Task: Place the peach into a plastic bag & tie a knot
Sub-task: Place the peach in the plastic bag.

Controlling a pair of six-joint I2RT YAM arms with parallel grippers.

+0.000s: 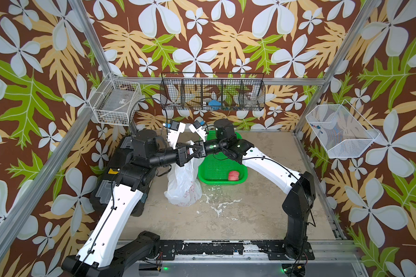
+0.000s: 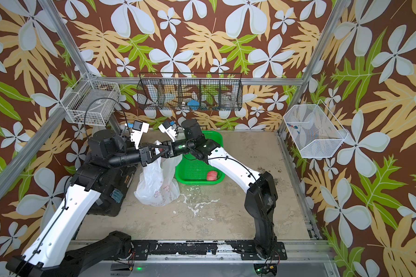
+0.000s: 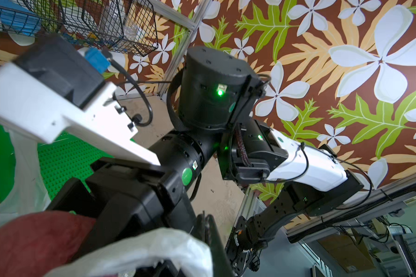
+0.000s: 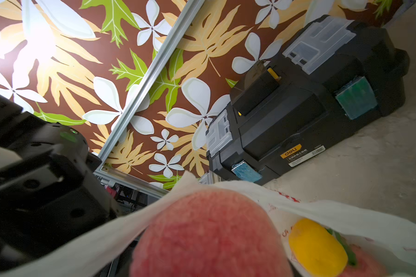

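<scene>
— Left hand [image 1: 191, 146]: clenched on what, for the caption?

— Clenched on the raised rim of the plastic bag [image 1: 184, 184], holding its mouth up above the counter [image 1: 250, 211]. Right hand [image 2: 165, 150], reaching in from the right, grasps the peach [image 4: 209, 235], jaws part-spread round it.

— Where does the peach sit relative to the bag?

— Right at the mouth, where the two hands meet, just left of the green basket [image 1: 214, 167]. From the right wrist, white rim wraps behind the fruit. A yellow pepper [image 4: 317, 247] and a red item [image 4: 363, 266] lie inside the bag. Whether the peach has fully crossed the rim, I cannot tell.

— Which way does the bag run from there?

— Down and toward the near edge. Its pinched top hangs high, and its bulging body sags onto the counter. So the way in looks to be downward from the right hand, not sideways.

— Which arm matters next?

— Right arm has the fruit, so the drop is likely its job. Left seems needed only to hold the mouth up and open.

— Anything else in shot?

— A second peach [image 1: 233, 175] lies in the basket's near right corner, well apart from both hands. No knot is tied yet, by the look of it.
</scene>
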